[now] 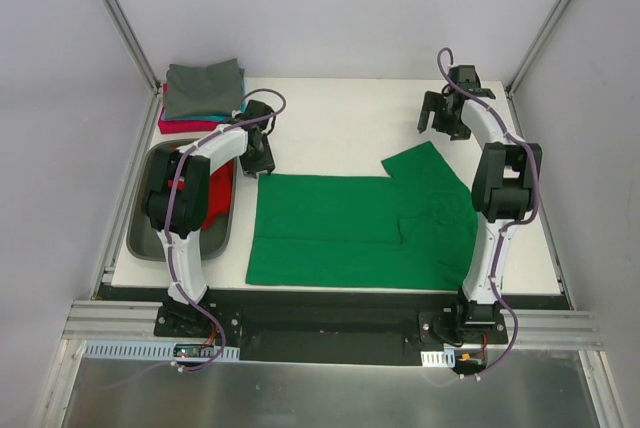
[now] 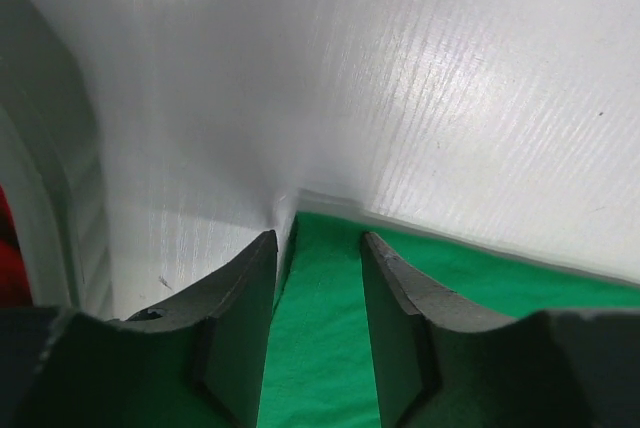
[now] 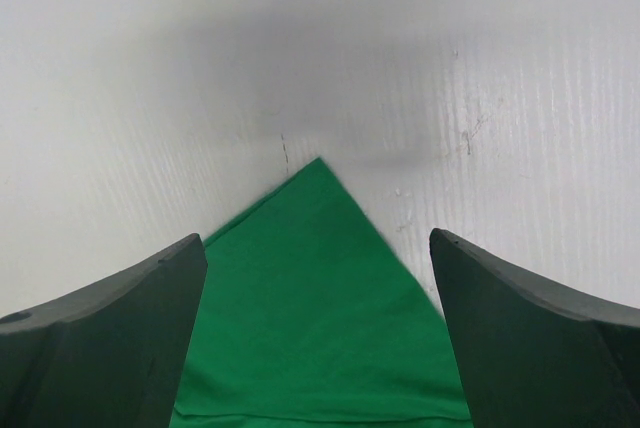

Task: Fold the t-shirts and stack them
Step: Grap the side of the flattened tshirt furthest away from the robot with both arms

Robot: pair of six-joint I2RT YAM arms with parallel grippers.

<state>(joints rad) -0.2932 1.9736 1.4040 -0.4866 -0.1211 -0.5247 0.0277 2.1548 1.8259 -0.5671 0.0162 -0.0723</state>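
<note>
A bright green t-shirt [image 1: 340, 228] lies spread flat across the middle of the white table, one sleeve pointing to the back right. My left gripper [image 1: 258, 163] is down at its back left corner. Its fingers stand a narrow gap apart, with the green cloth [image 2: 320, 348] flat between them, and my left gripper [image 2: 318, 240] is closing. My right gripper [image 1: 440, 123] hovers wide open behind the sleeve's tip, and the green point [image 3: 310, 318] lies between its spread fingers [image 3: 318, 243]. A red t-shirt [image 1: 215, 193] sits crumpled in the tray.
The grey plastic tray [image 1: 145, 238] stands at the left under my left arm, and its rim [image 2: 60, 198] shows in the left wrist view. Folded shirts are stacked at the back left, grey [image 1: 203, 88] on top, with teal and pink-magenta [image 1: 180, 126] beneath.
</note>
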